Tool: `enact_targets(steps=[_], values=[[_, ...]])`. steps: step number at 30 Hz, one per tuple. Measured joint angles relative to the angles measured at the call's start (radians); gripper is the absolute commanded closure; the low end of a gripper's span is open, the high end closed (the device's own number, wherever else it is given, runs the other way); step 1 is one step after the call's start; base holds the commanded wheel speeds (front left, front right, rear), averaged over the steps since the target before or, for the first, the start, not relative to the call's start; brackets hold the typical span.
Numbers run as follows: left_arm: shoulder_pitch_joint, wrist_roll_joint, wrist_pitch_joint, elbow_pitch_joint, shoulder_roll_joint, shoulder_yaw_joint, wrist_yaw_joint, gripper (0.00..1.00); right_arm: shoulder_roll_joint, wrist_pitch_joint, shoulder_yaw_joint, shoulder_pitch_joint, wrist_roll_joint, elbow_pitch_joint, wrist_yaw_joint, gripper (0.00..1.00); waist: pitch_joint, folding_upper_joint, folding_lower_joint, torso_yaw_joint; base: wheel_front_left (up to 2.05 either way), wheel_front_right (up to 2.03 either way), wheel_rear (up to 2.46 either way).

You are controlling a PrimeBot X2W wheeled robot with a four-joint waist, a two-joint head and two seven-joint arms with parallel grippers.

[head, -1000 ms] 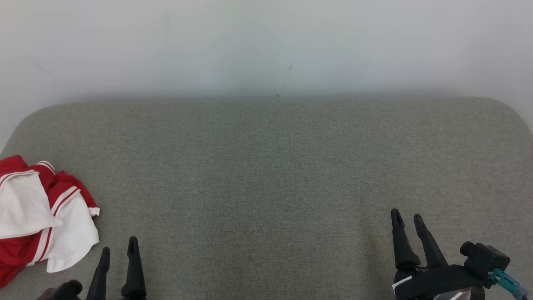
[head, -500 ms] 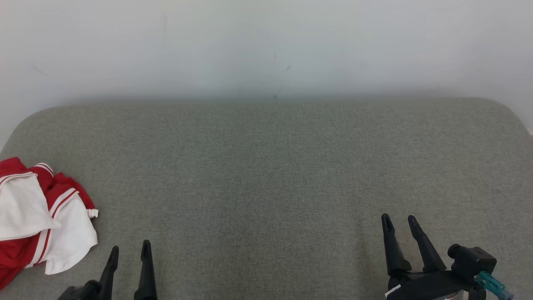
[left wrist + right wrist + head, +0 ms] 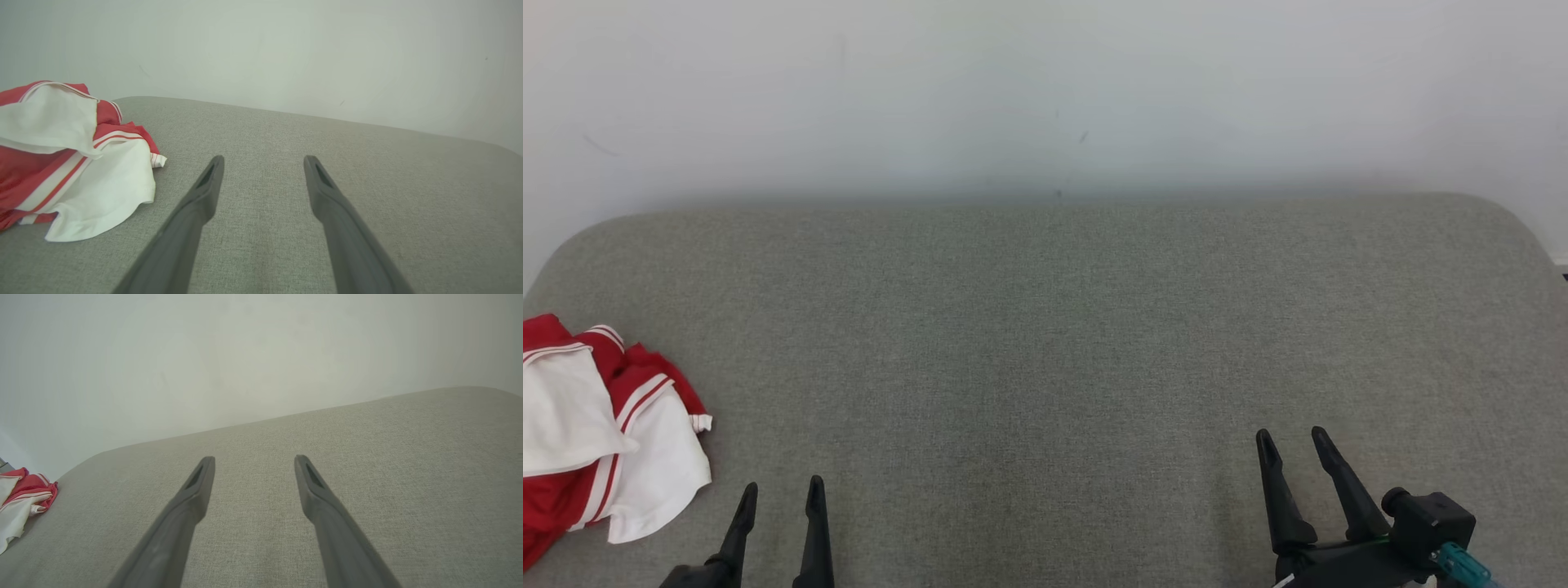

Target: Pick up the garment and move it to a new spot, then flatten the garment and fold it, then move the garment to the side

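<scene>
Crumpled red-and-white fabric garment [image 3: 605, 441] was heaped, untouched, at the left edge of the grey fabric-covered surface [image 3: 1045, 343]. The left gripper [image 3: 783, 485] was held near it, fingers apart, seemingly readied for pickup. The right gripper [image 3: 1291, 434] was kept well apart near the front edge, fingers likewise spread and empty.

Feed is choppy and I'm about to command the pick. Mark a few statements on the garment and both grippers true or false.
1. The red and white garment lies crumpled at the left end of the grey cushioned surface. True.
2. The left gripper is shut on the garment. False: its jaws are open and empty, beside the garment and apart from it.
3. The right gripper is open and holds nothing. True.
4. The garment is folded flat in the middle of the surface. False: it is bunched up at the left end, unfolded.
</scene>
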Motion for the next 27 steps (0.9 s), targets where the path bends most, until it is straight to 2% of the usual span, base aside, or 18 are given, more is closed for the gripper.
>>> enact_targets(steps=[20,27], values=[[0.019,0.118,-0.034,0.019,0.001,0.017,0.044,0.0,0.034,-0.036,-0.088,0.008,-0.172,0.022,0.0,0.0,0.0,0.0,0.0,-0.019,0.0,0.0,0.0],[0.019,0.119,-0.037,0.026,0.001,0.022,0.053,0.0,0.044,-0.038,-0.113,0.008,-0.185,0.035,0.0,0.0,0.003,0.0,0.0,-0.021,0.0,0.0,0.0]])
